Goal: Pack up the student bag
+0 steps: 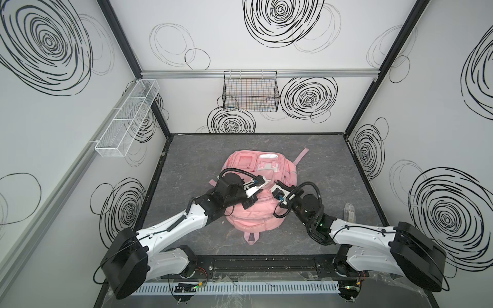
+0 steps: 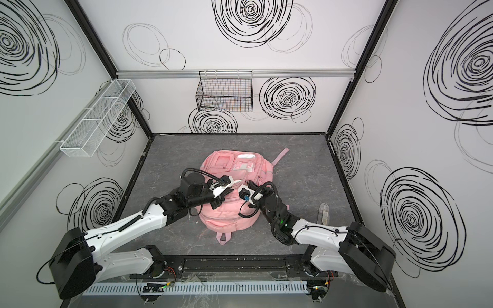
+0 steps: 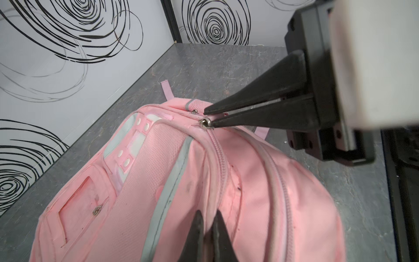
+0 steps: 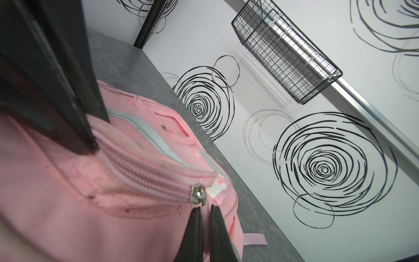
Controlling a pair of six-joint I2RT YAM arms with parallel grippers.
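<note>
The student bag (image 1: 253, 213) (image 2: 229, 218) is a pink backpack lying flat in the middle of the grey table, front pockets up. Both grippers meet over its upper middle. My left gripper (image 1: 267, 183) (image 2: 241, 182) (image 3: 207, 216) is shut on a raised fold of pink fabric beside a closed zipper line. My right gripper (image 1: 277, 184) (image 2: 249, 183) (image 4: 205, 209) is shut on the pink pull tab just below the silver zipper slider (image 4: 198, 195) (image 3: 205, 122). In the left wrist view the right gripper's closed tips (image 3: 209, 116) touch that slider.
A clear plastic packet (image 1: 349, 212) (image 2: 324, 213) lies on the table to the right of the bag. A black wire basket (image 1: 250, 92) (image 4: 285, 52) hangs on the back wall. A white mesh basket (image 1: 125, 120) hangs on the left wall. Pink straps (image 1: 301, 157) stick out from the bag.
</note>
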